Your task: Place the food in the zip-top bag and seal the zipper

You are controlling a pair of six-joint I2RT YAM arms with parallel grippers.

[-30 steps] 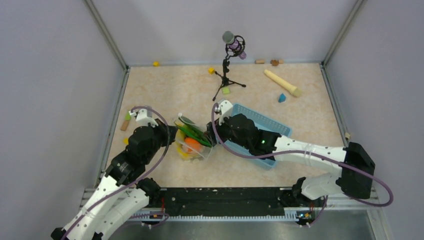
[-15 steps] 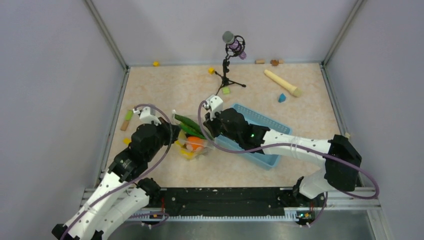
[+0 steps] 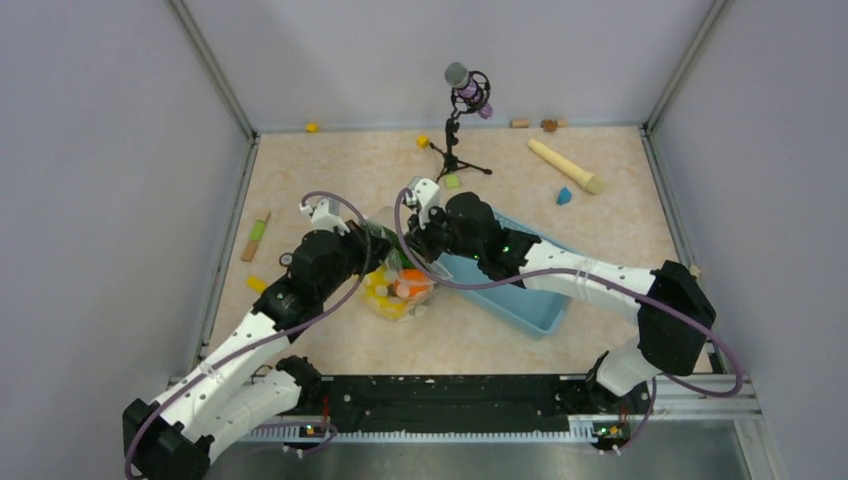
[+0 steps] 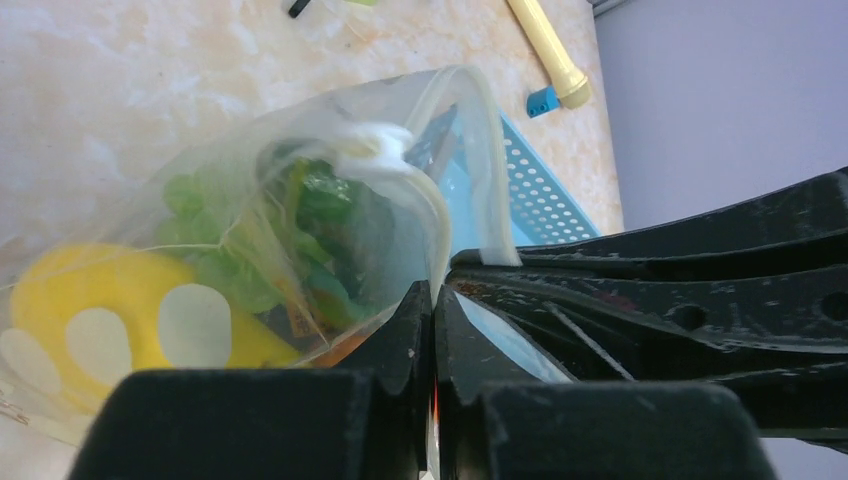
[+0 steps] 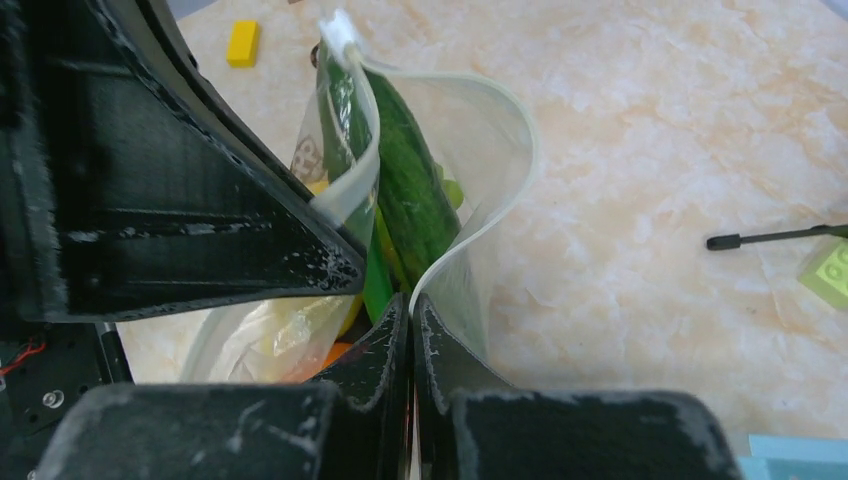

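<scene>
The clear zip-top bag (image 3: 400, 290) hangs between my two grippers at the table's middle. Its mouth gapes open. Inside is the food: a yellow fruit (image 4: 100, 300), green grapes (image 4: 230, 270), an orange (image 3: 408, 288) and a green cucumber (image 5: 410, 190) standing on end. The whitish zipper (image 4: 432, 215) curves along the mouth edge. My left gripper (image 4: 433, 292) is shut on one side of that edge. On the opposite side of the mouth, my right gripper (image 5: 410, 302) is shut on the zipper (image 5: 505, 190), its tips close to the left gripper's.
A light blue basket (image 3: 520, 300) lies under my right arm. A microphone stand (image 3: 455, 150) stands behind the bag. A beige wooden cylinder (image 3: 565, 166), a green block (image 3: 452, 181) and a blue block (image 3: 564, 196) lie farther back. Grey walls enclose the table.
My right gripper has closed on the bag's mouth edge. Both grippers have moved away from the bases and drawn together, bringing the bag's mouth with them.
</scene>
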